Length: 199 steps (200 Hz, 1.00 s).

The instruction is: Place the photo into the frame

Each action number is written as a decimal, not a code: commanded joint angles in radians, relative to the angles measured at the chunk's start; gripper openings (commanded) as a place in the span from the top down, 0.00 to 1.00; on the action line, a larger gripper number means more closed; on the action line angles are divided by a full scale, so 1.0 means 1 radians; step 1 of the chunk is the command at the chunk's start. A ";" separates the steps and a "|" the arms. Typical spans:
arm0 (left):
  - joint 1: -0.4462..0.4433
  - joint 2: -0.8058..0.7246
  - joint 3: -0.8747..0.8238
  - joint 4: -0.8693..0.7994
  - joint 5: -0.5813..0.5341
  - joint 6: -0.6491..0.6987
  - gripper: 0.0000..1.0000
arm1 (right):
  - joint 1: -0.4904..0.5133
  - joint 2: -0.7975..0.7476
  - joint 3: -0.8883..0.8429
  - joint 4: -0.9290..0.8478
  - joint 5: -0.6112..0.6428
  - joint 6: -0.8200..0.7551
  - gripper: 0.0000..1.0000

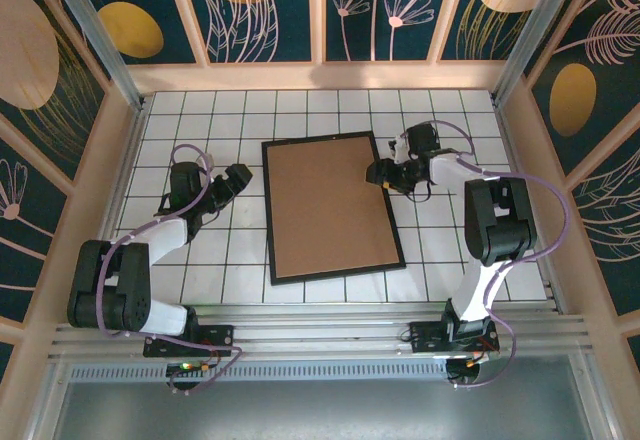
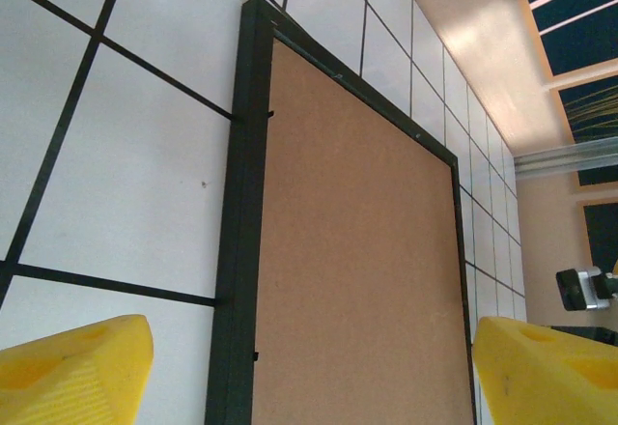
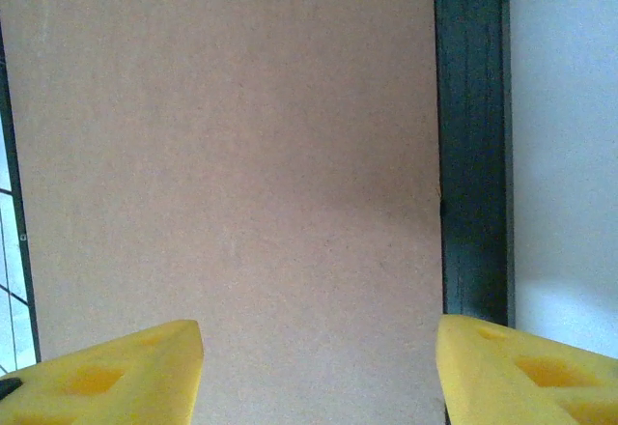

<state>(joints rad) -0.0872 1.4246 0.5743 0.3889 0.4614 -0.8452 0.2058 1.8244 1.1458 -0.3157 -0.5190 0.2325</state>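
Observation:
The black frame lies flat in the middle of the tiled table, with a plain brown backing board inside it. The photo is hidden. My left gripper hovers just off the frame's left rail near the far corner, open; in the left wrist view its yellow fingers straddle the rail and board. My right gripper sits over the frame's right rail, open. In the right wrist view one finger is above the rail and the other above the board.
White tiled floor surrounds the frame on all sides. Wooden walls with patterned panels close in the back and both sides. Both arm bases stand at the near edge.

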 commanded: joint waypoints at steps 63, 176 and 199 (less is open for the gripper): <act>-0.116 0.078 0.031 -0.032 -0.065 0.041 0.15 | -0.033 -0.123 -0.053 -0.035 0.116 -0.012 0.29; -0.205 0.283 0.159 -0.088 -0.130 0.086 0.14 | 0.010 -0.096 -0.198 0.155 0.004 0.072 0.15; -0.205 0.322 0.182 -0.103 -0.136 0.100 0.14 | 0.022 -0.109 -0.220 0.183 -0.037 0.087 0.15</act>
<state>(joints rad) -0.2874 1.7016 0.7212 0.3206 0.3473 -0.7780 0.2104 1.7119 0.9554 -0.1825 -0.4965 0.2970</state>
